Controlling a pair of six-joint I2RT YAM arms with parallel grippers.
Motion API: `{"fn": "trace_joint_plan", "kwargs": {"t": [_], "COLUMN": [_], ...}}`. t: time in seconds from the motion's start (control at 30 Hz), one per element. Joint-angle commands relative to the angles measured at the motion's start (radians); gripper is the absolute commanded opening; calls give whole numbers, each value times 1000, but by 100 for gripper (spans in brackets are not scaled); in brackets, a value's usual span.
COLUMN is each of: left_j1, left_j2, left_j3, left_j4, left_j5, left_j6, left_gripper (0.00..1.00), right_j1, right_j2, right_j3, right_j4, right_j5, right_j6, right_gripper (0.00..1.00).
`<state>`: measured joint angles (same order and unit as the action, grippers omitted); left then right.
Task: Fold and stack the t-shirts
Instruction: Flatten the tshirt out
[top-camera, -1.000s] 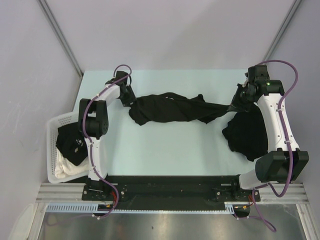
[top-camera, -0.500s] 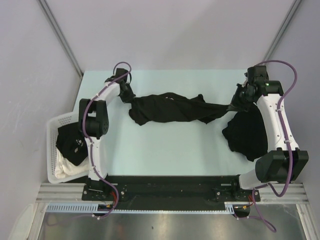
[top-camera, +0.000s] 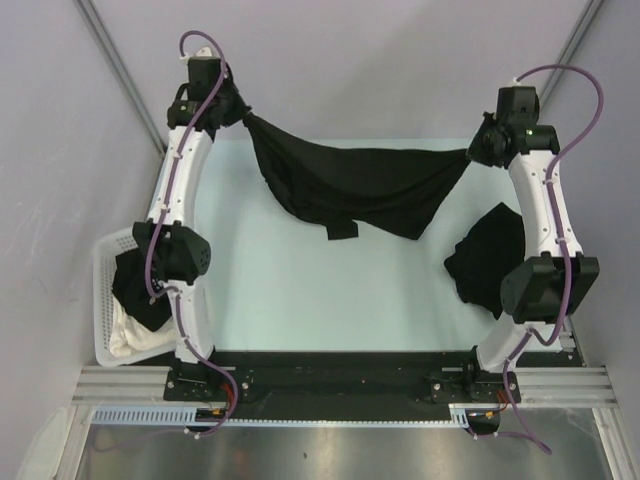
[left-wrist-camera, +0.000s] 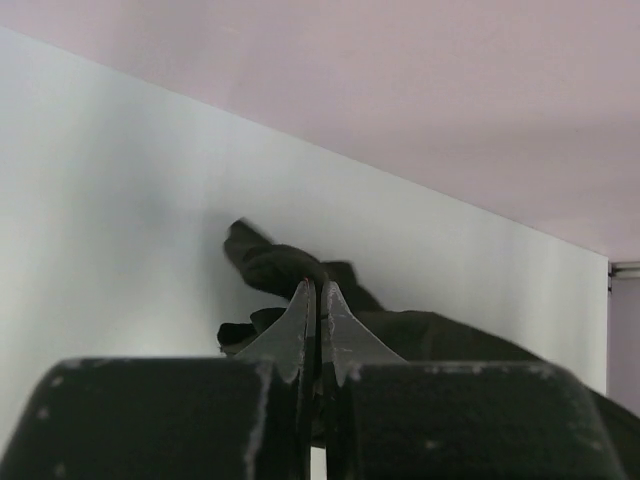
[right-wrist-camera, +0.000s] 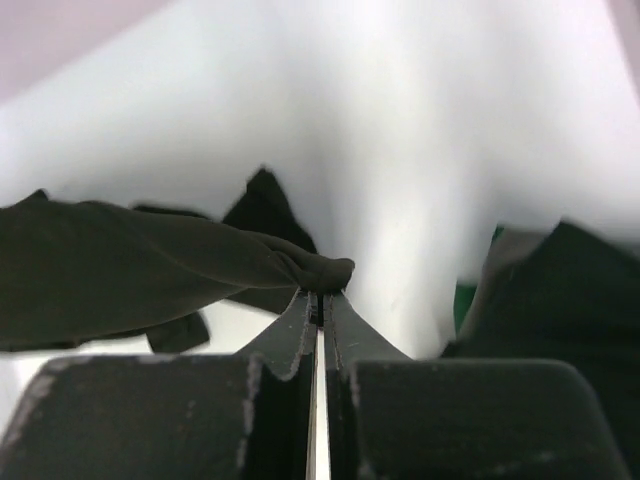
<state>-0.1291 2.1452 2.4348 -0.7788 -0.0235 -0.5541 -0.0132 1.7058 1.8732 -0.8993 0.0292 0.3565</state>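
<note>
A black t-shirt (top-camera: 355, 185) hangs stretched in the air between both arms, above the far half of the table. My left gripper (top-camera: 240, 115) is shut on its left corner, and the pinched fabric (left-wrist-camera: 275, 270) bunches over the fingertips in the left wrist view. At the other end my right gripper (top-camera: 470, 153) is shut on the right corner (right-wrist-camera: 315, 270). A sleeve dangles from the shirt's lower edge. Another black t-shirt (top-camera: 492, 262) lies crumpled on the table by the right arm. More black fabric (top-camera: 138, 285) sits in the basket.
A white lattice basket (top-camera: 108, 300) stands off the table's left edge, holding black fabric over a white cloth (top-camera: 130, 335). The pale table top (top-camera: 330, 290) lies below the raised shirt. Grey walls close in at the back and both sides.
Both arms have risen and swung back, lifting the t-shirt off the table and spreading it between them. The left gripper closed on its corner before the lift.
</note>
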Motion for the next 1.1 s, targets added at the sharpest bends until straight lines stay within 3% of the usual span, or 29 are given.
{"fn": "trace_joint_plan", "kwargs": {"t": [0.0,0.27,0.73,0.9,1.07], "left_j1": [42,100,126,126,126], "left_j2": [-77,-280,-390,-403,-433], "left_j3": [-35,-236,-241,-139,-149], "left_j4": [-63,4,16,-4,80], "left_j5": [-53,-153,-266,-335,-328], "left_j6": [19,49,63,76,39], "left_gripper": [0,0,0,0,0], "right_j1": [-24,-86,-100,-106,-108], "right_j2": [74,150,195,198,202], "right_j3": [156,377,572,615,668], "right_j4": [49,27,111,119,178], "right_j5": [101,94,96,117,100], "right_j6": [-24,-17,-66,-88,-87], "right_gripper": [0,0,0,0,0]}}
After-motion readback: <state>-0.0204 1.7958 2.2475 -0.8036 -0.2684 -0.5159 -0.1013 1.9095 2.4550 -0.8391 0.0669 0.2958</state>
